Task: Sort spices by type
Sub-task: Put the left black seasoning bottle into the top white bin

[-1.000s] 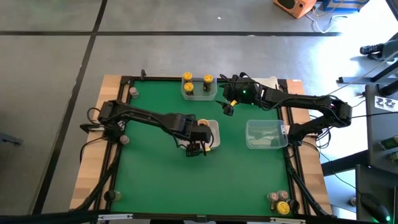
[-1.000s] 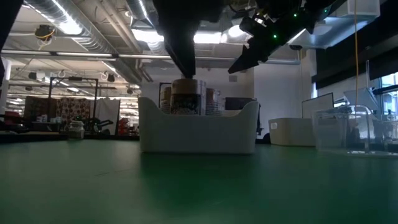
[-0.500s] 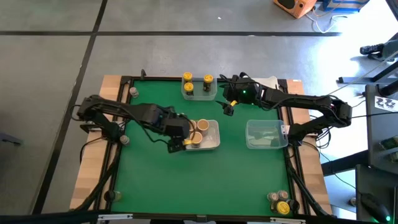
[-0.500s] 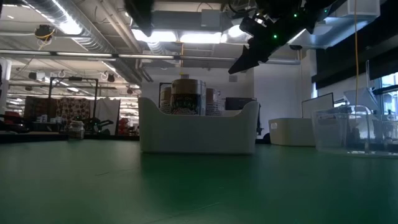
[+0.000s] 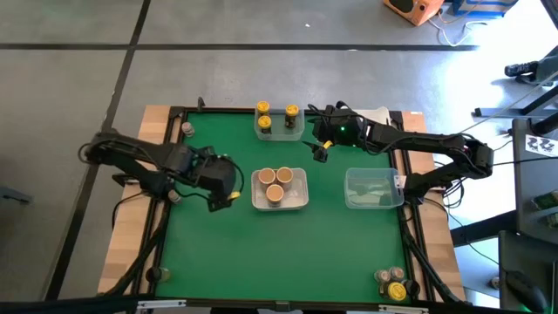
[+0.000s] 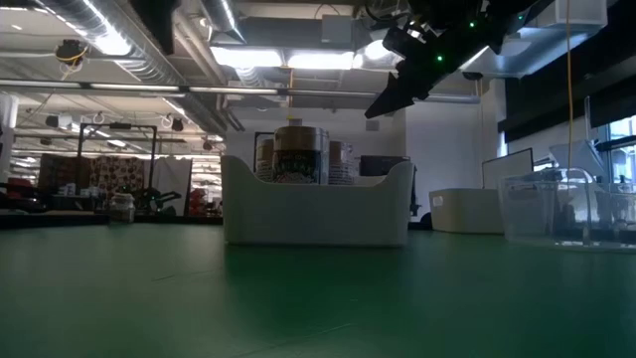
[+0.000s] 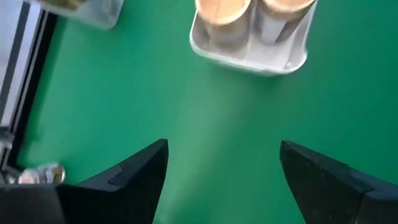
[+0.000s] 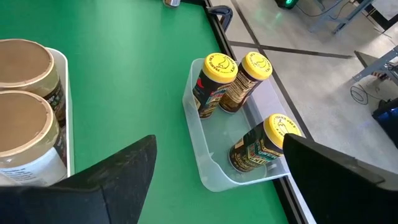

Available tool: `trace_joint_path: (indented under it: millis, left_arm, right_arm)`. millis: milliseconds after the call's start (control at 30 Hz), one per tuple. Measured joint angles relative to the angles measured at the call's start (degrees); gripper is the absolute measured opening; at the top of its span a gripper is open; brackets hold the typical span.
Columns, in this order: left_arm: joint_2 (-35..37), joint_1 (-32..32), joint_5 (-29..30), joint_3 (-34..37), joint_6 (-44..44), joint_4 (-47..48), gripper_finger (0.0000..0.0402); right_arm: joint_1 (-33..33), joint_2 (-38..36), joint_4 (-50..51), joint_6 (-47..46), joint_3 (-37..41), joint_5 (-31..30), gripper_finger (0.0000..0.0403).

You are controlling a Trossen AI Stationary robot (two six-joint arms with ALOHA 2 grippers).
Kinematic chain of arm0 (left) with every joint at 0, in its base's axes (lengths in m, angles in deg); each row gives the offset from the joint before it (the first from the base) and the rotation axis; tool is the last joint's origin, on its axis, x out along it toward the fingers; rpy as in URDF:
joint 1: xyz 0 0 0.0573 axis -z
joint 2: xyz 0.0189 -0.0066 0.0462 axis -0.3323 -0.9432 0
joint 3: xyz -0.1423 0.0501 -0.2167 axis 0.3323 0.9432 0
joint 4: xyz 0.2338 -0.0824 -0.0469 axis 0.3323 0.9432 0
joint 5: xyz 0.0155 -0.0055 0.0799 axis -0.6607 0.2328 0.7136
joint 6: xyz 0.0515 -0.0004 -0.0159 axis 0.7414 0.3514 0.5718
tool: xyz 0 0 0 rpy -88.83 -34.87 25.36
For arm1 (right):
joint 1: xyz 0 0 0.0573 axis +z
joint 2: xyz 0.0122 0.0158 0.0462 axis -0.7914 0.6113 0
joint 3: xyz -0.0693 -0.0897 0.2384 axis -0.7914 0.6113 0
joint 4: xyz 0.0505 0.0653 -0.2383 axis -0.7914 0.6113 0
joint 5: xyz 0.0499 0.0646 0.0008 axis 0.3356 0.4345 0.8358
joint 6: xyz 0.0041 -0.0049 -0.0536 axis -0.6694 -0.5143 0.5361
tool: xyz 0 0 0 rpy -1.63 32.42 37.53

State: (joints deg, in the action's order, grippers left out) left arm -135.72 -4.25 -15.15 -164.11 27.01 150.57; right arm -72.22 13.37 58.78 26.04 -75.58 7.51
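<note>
Three tan-capped spice jars [image 5: 275, 181] stand in a white tub [image 5: 301, 199] at the table's middle. Three yellow-capped jars [image 8: 239, 81] sit in a clear tub [image 8: 208, 168] at the far edge, one of them lying tilted. My left gripper [image 5: 222, 195] hangs open above bare mat to the left of the white tub [image 7: 249, 59], nothing between its fingers. My right gripper [image 5: 320, 151] hovers open between the two tubs, held high [image 6: 390, 97], also with nothing in it.
An empty clear tub [image 5: 373, 188] stands at the right. More jars [image 5: 392, 283] cluster at the near right corner. Single jars sit by the left rail [image 5: 173, 195] and at the far left corner [image 5: 187, 129]. Open green mat lies in front.
My left gripper has risen from over the white tub and drawn back toward the table's left edge, rolling somewhat at the wrist and staying open. The three tan-capped jars stay in the tub.
</note>
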Motion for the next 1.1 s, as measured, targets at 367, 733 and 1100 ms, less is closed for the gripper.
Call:
trace_joint_path:
  millis: [367,733,1100]
  left_arm:
    - [0.3,1.5,-0.1,4.8,-7.9,-2.8,0.0292]
    - [-0.7,2.9,-0.1,5.6,-5.1,-11.6,0.0292]
    - [-2.8,11.2,-0.6,5.6,-9.6,-15.3,0.0292]
  right_arm:
    - [0.0,0.0,-0.1,0.0,0.0,0.0,0.0348]
    - [0.0,0.0,-4.4,-0.5,0.0,2.3,0.0348]
    - [2.4,0.0,-10.8,-1.8,0.0,14.0,0.0348]
